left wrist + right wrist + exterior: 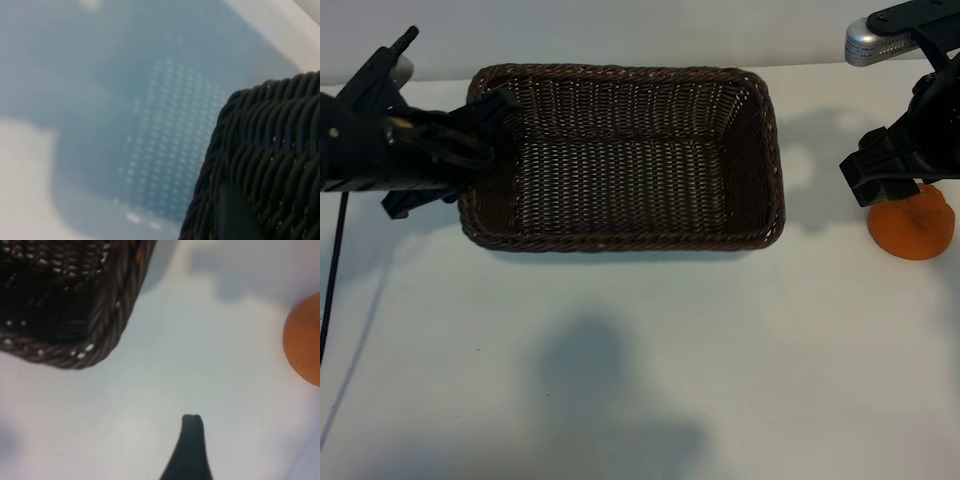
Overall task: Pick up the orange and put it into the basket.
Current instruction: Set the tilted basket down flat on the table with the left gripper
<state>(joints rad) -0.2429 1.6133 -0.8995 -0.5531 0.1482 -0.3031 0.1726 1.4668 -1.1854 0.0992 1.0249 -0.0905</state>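
Here, orange (912,229) just beneath right hand (882,178)

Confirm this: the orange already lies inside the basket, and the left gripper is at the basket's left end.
Not right. The orange lies on the table, to the right of the basket, under the right gripper; the exterior view shows it. The left gripper is at the basket's left end, as stated.

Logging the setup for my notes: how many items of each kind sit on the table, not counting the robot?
Orange: 1
Basket: 1
Total: 2
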